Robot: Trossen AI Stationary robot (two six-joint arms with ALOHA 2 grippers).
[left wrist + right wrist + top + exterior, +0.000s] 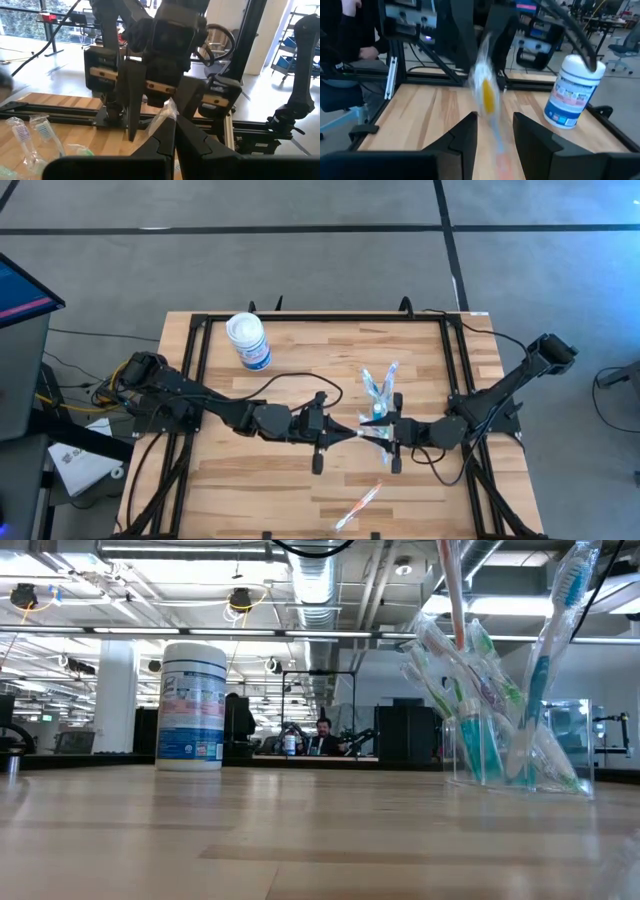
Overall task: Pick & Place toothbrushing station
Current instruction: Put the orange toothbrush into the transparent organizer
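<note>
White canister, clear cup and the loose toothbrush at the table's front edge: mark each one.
white canister [248, 341]: high view, on its round lid.
clear cup [560, 755]: low view, on its see-through side wall.
loose toothbrush [358, 506]: high view, on the middle of its wrapped handle.

1. We look down on a grey concrete floor [300, 260] crossed by dark seam lines around the wooden bench [290, 480].
2. Across the bench we see a wide open hall with white ceiling beams, strip lights [180, 552] and a silver duct [318, 580].
3. We notice a seated person [323, 736] far back among dark cabinets [405, 730].
4. We see blue storage bins [290, 45] by a white wall.
</note>
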